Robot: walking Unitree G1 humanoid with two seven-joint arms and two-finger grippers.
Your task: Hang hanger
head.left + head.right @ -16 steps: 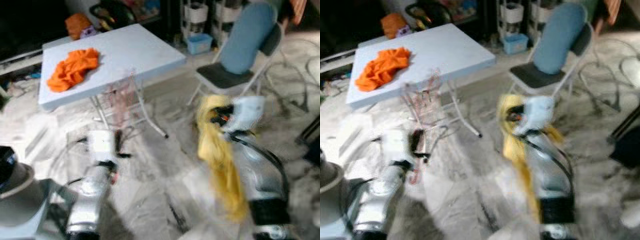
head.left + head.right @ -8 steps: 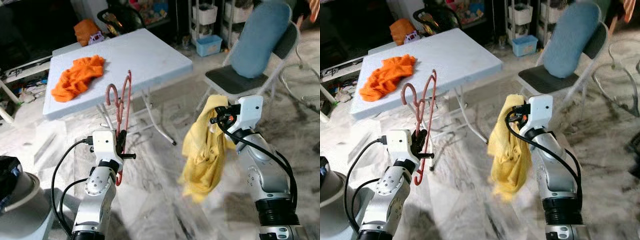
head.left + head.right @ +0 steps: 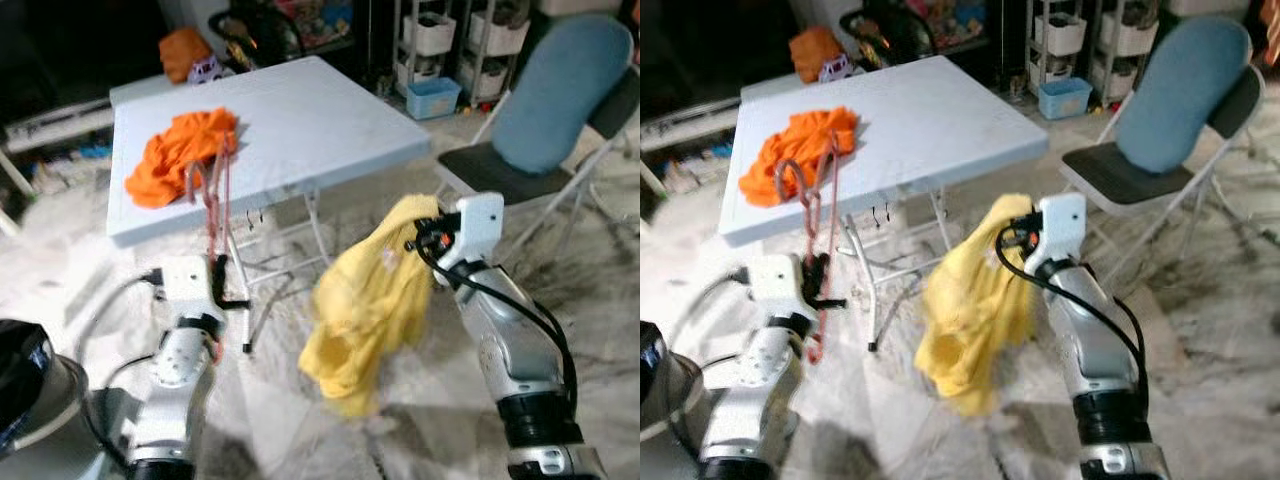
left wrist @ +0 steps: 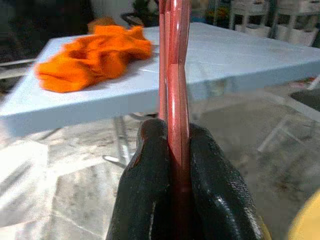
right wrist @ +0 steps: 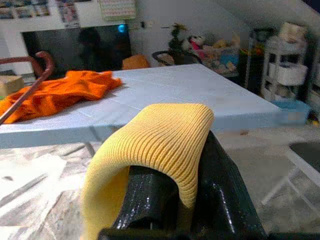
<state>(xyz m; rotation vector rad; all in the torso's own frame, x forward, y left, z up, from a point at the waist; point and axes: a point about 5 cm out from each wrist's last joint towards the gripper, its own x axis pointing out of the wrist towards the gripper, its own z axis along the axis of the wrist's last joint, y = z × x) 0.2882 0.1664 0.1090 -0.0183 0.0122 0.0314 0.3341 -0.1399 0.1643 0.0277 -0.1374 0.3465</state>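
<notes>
The left claw [image 4: 172, 165] pinches a thin red wire hanger [image 3: 212, 205], its long axis upright, hook topmost. The right claw [image 5: 175, 200] grips a draped yellow knit garment [image 3: 365, 300]. Beyond both, a crumpled orange cloth [image 3: 178, 155] lies on the pale blue folding worktop [image 3: 300, 110]; the wrist views show each grip closely.

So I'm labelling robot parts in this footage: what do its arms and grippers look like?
Both arms are silver metal segments with black joint bands and loose black cables. Each wrist carries a white boxy housing. The left gripper and right gripper each have two glossy black fingers. Reddish details show near the right wrist.
</notes>
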